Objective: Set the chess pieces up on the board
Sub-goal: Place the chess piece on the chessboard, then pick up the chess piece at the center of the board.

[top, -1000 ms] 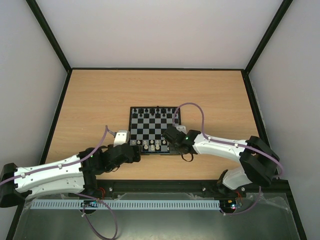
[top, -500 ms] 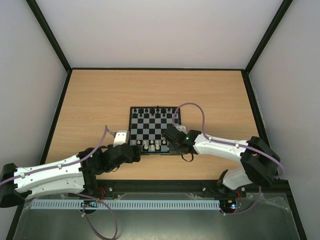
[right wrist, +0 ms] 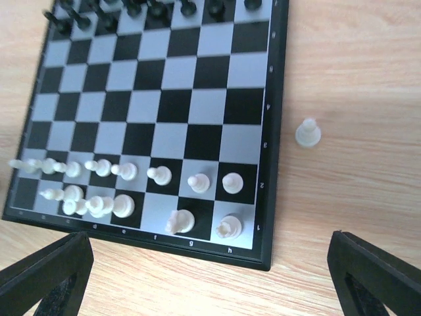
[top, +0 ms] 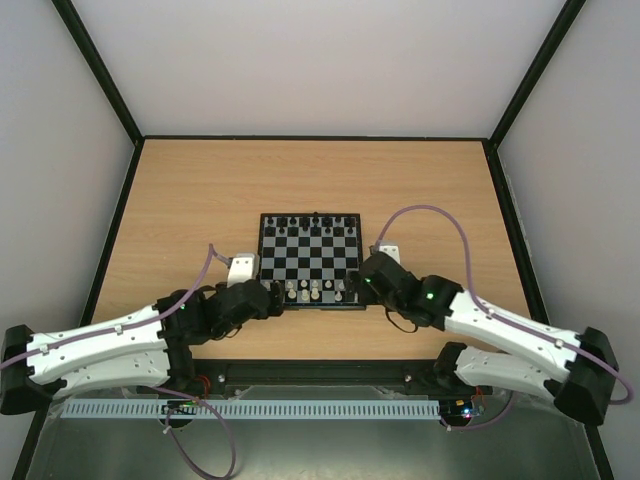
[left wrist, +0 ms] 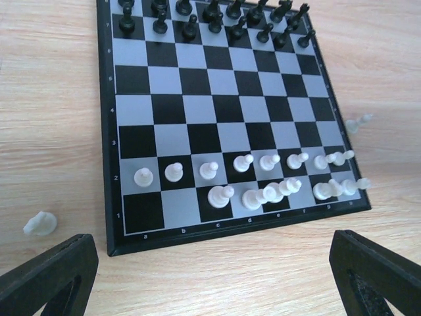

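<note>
Board (left wrist: pixel 217 105): lies flat just ahead of left gripper (left wrist: pixel 210 276) and right gripper (right wrist: pixel 210 283). Carries white chess pieces (left wrist: pixel 243 161) on near rows, black chess pieces (left wrist: pixel 210 13) on far rows. Loose white piece (right wrist: pixel 307 132): sits off the rim, ahead-right of right gripper. Second loose piece (left wrist: pixel 41 224): ahead-left of left gripper. Grippers: spread wide, gripping nothing.

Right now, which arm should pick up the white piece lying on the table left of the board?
Left. That white piece lies just ahead of the left arm, jaws open, off the board's near left corner. The right arm sits across the board.
</note>
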{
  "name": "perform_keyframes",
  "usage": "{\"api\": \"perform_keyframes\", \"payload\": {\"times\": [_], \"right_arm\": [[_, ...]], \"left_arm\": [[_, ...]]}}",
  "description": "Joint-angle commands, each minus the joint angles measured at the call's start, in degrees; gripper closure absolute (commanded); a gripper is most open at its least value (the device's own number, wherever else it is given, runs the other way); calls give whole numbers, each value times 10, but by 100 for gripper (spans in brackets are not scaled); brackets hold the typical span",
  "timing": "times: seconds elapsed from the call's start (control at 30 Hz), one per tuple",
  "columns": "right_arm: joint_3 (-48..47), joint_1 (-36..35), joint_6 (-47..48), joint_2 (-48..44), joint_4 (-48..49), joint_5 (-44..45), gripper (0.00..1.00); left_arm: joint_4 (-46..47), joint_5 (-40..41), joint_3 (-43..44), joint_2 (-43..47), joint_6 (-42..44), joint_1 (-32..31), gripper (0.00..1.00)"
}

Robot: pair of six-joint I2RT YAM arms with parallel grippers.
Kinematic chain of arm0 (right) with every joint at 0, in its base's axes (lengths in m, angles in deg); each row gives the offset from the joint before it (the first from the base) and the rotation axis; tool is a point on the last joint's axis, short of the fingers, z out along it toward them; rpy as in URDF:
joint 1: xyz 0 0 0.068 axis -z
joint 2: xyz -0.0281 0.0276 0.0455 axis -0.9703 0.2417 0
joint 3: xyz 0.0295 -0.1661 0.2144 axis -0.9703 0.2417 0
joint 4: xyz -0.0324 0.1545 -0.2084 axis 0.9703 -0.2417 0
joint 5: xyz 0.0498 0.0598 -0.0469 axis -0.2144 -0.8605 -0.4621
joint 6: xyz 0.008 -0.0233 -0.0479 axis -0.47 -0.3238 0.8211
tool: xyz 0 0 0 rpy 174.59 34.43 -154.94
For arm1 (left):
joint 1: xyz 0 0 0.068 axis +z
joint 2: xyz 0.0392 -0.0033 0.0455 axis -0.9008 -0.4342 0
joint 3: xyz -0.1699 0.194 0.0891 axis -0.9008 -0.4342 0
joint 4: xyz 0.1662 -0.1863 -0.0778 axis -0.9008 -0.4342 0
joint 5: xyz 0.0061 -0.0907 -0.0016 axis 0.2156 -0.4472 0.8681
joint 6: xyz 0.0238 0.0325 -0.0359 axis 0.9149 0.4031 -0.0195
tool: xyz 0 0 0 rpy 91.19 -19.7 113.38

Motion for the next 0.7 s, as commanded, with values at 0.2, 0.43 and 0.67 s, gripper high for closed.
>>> {"api": "perform_keyframes", "payload": {"times": [0.2,0.43,0.67], "right_arm": [[35,-1,60,-113,13,20,1],[56,-1,89,-111,72,-50,1],[68,-1,109,-119,87,-71,1]], "left_arm": [[-66,63,76,-46,-44,4,1],[-105,81,98,-86,-124,8,1],[-133,82,125,-96,-168,8,1]]}}
